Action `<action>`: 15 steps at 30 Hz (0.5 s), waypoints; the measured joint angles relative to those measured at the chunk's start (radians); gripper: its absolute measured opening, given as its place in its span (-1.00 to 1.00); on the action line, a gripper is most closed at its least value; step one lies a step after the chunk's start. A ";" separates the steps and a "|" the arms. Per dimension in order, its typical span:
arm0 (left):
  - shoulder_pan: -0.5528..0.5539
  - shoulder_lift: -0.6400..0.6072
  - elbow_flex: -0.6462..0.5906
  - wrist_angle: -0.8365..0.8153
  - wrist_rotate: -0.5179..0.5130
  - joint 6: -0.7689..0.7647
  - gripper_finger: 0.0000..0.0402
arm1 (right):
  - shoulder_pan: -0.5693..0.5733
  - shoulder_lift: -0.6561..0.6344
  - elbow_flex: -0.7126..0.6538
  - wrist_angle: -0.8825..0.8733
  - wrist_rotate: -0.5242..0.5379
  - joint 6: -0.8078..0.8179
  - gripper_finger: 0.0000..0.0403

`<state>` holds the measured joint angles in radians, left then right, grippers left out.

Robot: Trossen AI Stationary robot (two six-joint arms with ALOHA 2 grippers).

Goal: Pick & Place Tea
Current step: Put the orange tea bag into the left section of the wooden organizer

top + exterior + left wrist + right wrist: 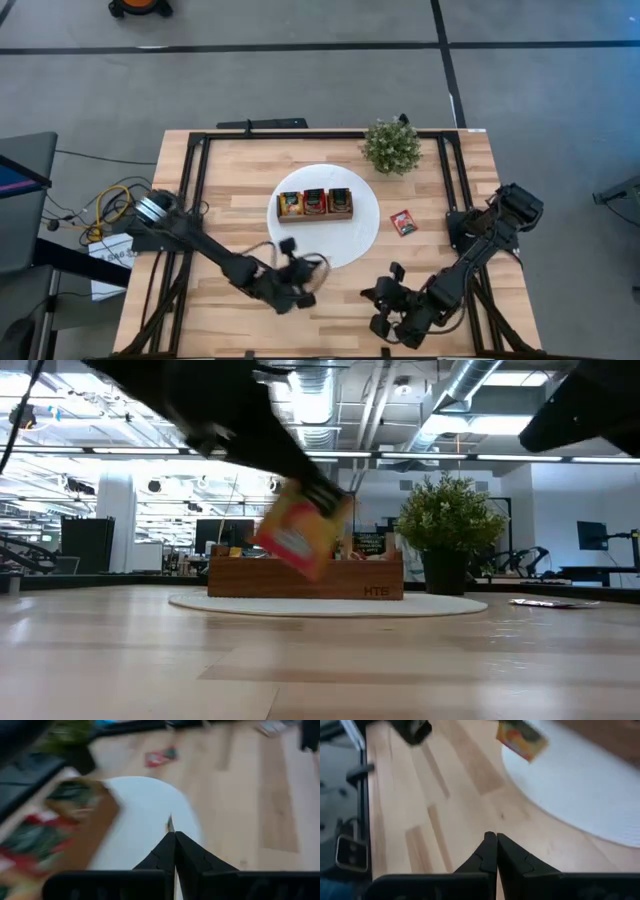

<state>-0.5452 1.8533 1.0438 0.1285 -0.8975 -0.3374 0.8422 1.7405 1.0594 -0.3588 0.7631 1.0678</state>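
Above the white disc's near edge, the left gripper (pixel 303 277) pinched a yellow-orange paper tea sachet (pixel 298 532).
The brown wooden three-compartment box (pixel 315 204) lay just beyond it, long axis crosswise; the right gripper (pixel 492 851) waited pressed together, farther off.

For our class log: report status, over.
Left gripper shut on yellow-orange tea sachet, airborne near white disc. Right gripper shut, idle. Red sachet lies beside disc.
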 joint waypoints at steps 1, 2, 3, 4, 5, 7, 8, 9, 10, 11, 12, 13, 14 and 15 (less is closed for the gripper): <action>-0.003 -0.052 -0.050 0.007 -0.031 -0.015 -1.00 | 0.009 0.000 -0.004 0.004 0.035 0.011 -1.00; -0.006 -0.106 -0.101 0.012 -0.058 -0.028 -1.00 | 0.019 0.003 -0.005 0.007 0.068 0.022 -1.00; -0.006 -0.156 -0.155 0.033 -0.078 -0.038 -1.00 | 0.028 0.012 -0.005 0.025 0.105 0.030 -1.00; -0.005 -0.204 -0.212 0.066 -0.097 -0.042 -1.00 | 0.034 0.022 -0.004 0.046 0.138 0.030 -1.00; -0.004 -0.252 -0.273 0.098 -0.113 -0.041 -1.00 | 0.040 0.034 -0.005 0.062 0.172 0.023 -1.00; 0.011 -0.325 -0.387 0.216 -0.135 0.003 -1.00 | 0.049 0.065 -0.005 0.126 0.209 -0.002 -1.00; 0.022 -0.356 -0.445 0.296 -0.135 0.037 -1.00 | 0.048 0.081 -0.005 0.154 0.211 -0.021 -1.00; 0.034 -0.379 -0.501 0.380 -0.136 0.078 -1.00 | 0.045 0.100 -0.005 0.187 0.211 -0.040 -1.00; 0.050 -0.388 -0.548 0.470 -0.137 0.117 -1.00 | 0.039 0.121 -0.005 0.228 0.208 -0.062 -1.00; 0.068 -0.387 -0.595 0.574 -0.127 0.160 -1.00 | 0.033 0.138 -0.005 0.261 0.201 -0.086 -1.00; 0.088 -0.387 -0.640 0.669 -0.111 0.204 -1.00 | 0.025 0.151 -0.005 0.288 0.195 -0.116 -1.00; 0.106 -0.387 -0.675 0.745 -0.099 0.238 -1.00 | 0.016 0.165 -0.003 0.318 0.184 -0.140 -1.00; 0.125 -0.383 -0.702 0.817 -0.079 0.263 -1.00 | 0.007 0.179 0.004 0.340 0.169 -0.157 -1.00; 0.145 -0.381 -0.722 0.867 -0.067 0.281 -1.00 | -0.001 0.182 0.005 0.346 0.145 -0.174 -1.00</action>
<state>-0.4006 1.4725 0.3221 0.9958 -0.9647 -0.0563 0.8413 1.9228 1.0641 -0.0129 0.9082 0.8940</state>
